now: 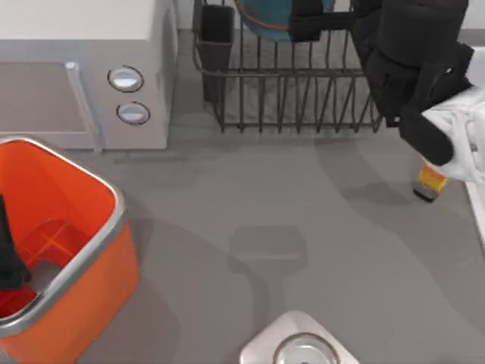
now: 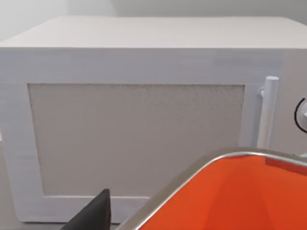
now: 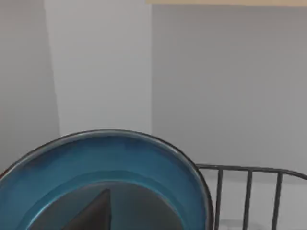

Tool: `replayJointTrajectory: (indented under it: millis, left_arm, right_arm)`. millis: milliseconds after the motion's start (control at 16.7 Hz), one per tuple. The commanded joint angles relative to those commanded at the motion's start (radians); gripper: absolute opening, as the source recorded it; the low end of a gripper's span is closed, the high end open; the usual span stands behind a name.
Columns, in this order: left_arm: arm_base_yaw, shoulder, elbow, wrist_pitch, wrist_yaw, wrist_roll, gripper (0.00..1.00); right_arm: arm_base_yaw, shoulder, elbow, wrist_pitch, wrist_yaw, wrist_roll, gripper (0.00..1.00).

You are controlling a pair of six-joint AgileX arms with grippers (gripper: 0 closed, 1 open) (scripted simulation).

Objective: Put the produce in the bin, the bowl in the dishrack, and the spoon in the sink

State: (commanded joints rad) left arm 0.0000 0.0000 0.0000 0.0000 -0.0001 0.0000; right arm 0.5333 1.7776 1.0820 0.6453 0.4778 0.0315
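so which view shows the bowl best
The right wrist view: the bowl shows most of its blue inside and rim, beside the dishrack bars. The top view catches a cut-off slice over the rack at the frame edge. The left wrist view faces the microwave and bin.

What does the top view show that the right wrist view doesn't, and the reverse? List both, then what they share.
Top view adds: the bin, the microwave and a black cup. Right wrist view adds: the wall behind. Shared: the bowl and the rack.
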Motion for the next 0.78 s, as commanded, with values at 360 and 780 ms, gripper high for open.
replayJointTrajectory:
  millis: [360, 780]
  left_arm:
    - [0.000, 0.000, 0.000, 0.000, 0.000, 0.000, 1.00]
    - [0.000, 0.000, 0.000, 0.000, 0.000, 0.000, 1.00]
  right_arm:
    - [-0.187, -0.593, -0.465, -0.193, -0.251, -0.005, 1.00]
    - [-0.408, -1.386, -0.930, -0.485, -0.440, -0.028, 1.00]
